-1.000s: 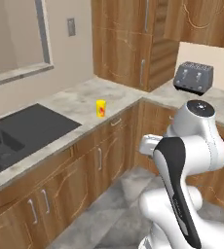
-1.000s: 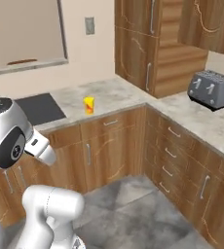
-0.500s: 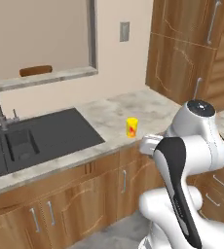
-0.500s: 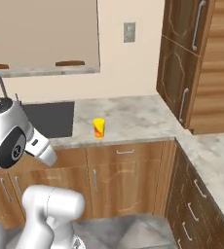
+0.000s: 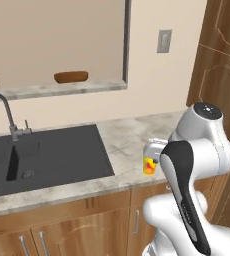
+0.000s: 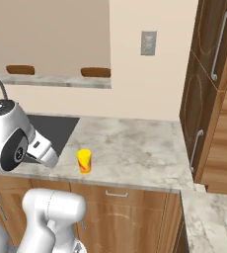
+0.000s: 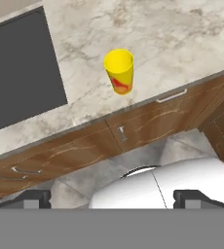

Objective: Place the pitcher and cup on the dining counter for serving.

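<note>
The yellow cup (image 5: 149, 165) (image 6: 84, 161) (image 7: 120, 71), with a red-orange mark on its side, stands upright near the front edge of the marbled worktop (image 6: 135, 148), right of the black sink. My gripper (image 7: 114, 198) is open and holds nothing. Its fingertips (image 7: 33, 197) are spread wide, and it hangs in front of and above the cabinet fronts, well short of the cup. The dining counter (image 5: 62, 89) (image 6: 56, 82) runs as a raised ledge behind the wall opening. The pitcher is out of view.
A black sink (image 5: 47, 150) with a faucet (image 5: 7, 112) lies left of the cup. Tall wooden cabinets (image 6: 216, 89) close off the right side. Drawers and doors (image 7: 143, 119) sit under the worktop. Brown seat backs (image 5: 71, 76) show beyond the ledge.
The base has driven and turned left, so the whole scene shifted: the toaster corner is gone, and the sink, wall opening and cup are now straight ahead and closer. The arm's pose looks unchanged.
</note>
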